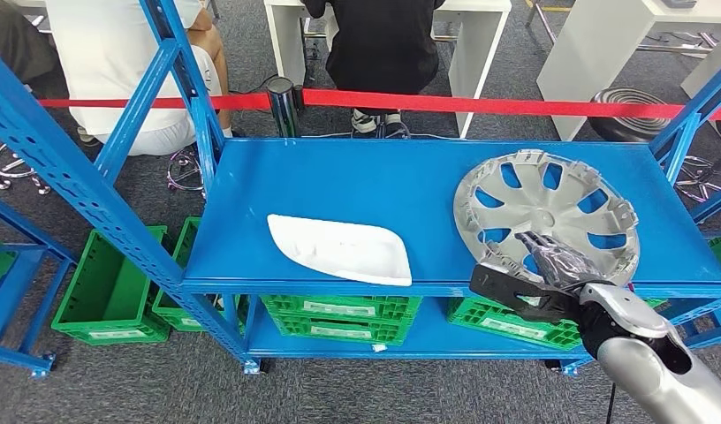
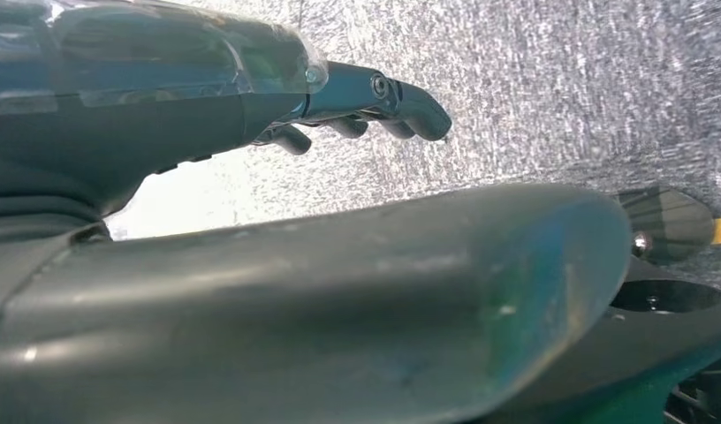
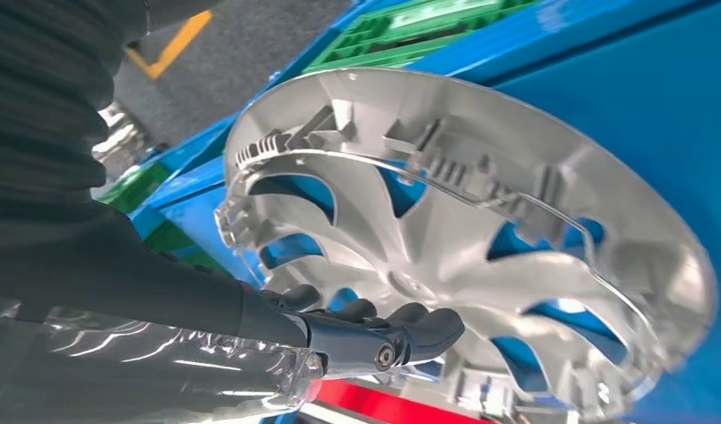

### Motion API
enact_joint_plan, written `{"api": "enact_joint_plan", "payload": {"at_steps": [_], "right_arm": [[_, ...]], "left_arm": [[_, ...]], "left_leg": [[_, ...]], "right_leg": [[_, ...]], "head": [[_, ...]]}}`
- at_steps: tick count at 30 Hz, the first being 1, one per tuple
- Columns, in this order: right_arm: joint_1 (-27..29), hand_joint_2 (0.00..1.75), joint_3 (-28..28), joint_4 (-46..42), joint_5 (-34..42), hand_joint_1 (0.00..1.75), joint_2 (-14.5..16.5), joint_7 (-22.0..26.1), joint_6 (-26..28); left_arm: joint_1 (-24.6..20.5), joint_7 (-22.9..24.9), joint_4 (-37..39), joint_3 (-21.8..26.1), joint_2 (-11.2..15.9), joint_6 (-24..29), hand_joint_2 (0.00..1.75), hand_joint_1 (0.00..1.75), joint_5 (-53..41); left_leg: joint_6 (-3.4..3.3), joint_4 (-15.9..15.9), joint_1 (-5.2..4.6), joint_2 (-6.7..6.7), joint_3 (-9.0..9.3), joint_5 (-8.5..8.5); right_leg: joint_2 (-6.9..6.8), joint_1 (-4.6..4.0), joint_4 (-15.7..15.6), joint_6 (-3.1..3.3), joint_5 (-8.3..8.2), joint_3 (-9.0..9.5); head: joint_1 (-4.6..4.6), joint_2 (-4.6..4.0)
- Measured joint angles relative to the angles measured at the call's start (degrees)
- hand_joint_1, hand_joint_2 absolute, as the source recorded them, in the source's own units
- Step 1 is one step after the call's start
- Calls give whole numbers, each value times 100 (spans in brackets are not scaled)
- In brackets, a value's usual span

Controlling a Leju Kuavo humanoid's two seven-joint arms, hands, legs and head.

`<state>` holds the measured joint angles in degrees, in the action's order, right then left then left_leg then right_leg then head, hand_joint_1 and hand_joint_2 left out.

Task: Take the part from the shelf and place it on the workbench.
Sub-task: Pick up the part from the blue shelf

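Watching the head view, I had the right hand (image 1: 551, 265) reaching over the near rim of the silver wheel cover (image 1: 546, 215), its dark fingers (image 3: 410, 329) laid over the ribbed inner face. I could not tell whether they had closed on anything — the thumb sat below the shelf's front lip and I saw no pinch. The left hand (image 2: 366, 106) hung over grey carpet with its fingers loosely curled and nothing in them.

The risk, as I judged it, was the cover itself: a thin, wide, slick disc lying inner side up at the far right of the blue shelf (image 1: 383, 190). A grip taken on one spoke or on the rim alone could let it pivot and swing, or slide off the front edge just beneath the hand onto the green crates (image 1: 507, 320) below. The wire ring and clips inside looked apt to snag a finger.

Well to the left of the hand lay a white moulded panel (image 1: 344, 249), clear of the reach. Blue uprights stood close on the hand's right — tight for lifting a disc this wide. Beyond the shelf ran a red barrier tape (image 1: 516, 104), with people seated at white desks behind it.
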<state>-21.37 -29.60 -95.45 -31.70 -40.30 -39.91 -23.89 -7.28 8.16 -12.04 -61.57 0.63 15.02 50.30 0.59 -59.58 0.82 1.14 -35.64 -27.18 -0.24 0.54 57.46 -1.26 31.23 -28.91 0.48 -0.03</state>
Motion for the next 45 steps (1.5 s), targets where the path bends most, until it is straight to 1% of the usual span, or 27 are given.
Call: {"api": "enact_joint_plan", "payload": {"at_steps": [6, 12, 20, 26, 38, 45], "right_arm": [[45, 175, 165, 276, -328, 0, 108, -6, -234], [177, 175, 558, 579, -634, 0, 172, -8, -283], [369, 175, 1067, 836, -665, 0, 180, -9, -129], [519, 175, 1342, 965, -609, 0, 192, -9, -106], [695, 175, 1430, 1158, -443, 0, 233, -9, -70], [737, 175, 1307, 1258, -213, 0, 296, -9, 145]], "left_arm": [[1, 131, 0, 0, -22, 0, 0, 0, 10], [2, 150, 0, 0, -44, 0, 0, 0, 8], [3, 145, 0, 0, -50, 7, 0, 0, 5], [3, 149, 0, 0, -51, 5, 0, 0, -5], [2, 163, 0, 0, -58, 4, 0, 0, -27], [2, 166, 0, 0, -65, 4, 0, 0, -46]], "left_leg": [[0, 0, 0, -11, 1, 0], [0, 0, 0, -41, 1, 0], [0, -1, 1, -87, -1, 1], [1, -1, 1, -101, -2, 2], [0, -1, 1, -88, -2, 2], [0, 0, 1, -65, -1, 2]], "right_leg": [[-1, 0, 0, 0, 0, 0], [-9, 1, 0, 0, 0, 1], [-22, 1, -1, 0, 1, 3], [-32, 1, -1, -1, 2, 5], [-33, 1, -1, -2, 2, 6], [-31, 1, -1, -2, 2, 5]], "head": [[0, 1], [0, 0], [0, 1], [0, 1], [0, 0], [0, 0]]}}
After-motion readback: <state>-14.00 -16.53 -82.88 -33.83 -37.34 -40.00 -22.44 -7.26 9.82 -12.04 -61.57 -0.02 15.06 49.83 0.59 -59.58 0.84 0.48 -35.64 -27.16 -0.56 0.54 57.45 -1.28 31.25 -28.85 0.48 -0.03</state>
